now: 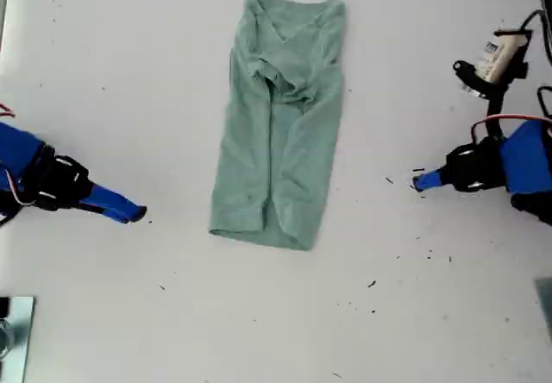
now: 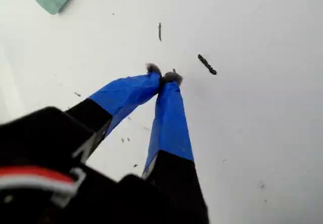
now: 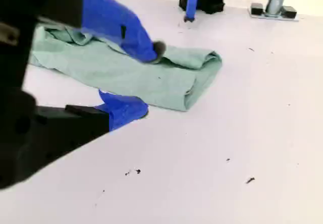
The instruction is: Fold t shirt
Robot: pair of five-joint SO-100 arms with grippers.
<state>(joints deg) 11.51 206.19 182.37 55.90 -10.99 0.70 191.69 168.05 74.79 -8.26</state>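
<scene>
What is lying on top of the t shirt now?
Nothing lies on the t shirt; only its own folded-in sides overlap its middle. What those folds cover cannot be seen. Both end effectors are apart from it above the table.

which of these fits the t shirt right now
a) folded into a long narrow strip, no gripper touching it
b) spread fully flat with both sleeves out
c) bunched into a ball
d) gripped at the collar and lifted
a: the t shirt lies on the table as a long narrow strip with its sides folded in, while my first gripper and my second gripper are both over bare table well clear of it.
</scene>
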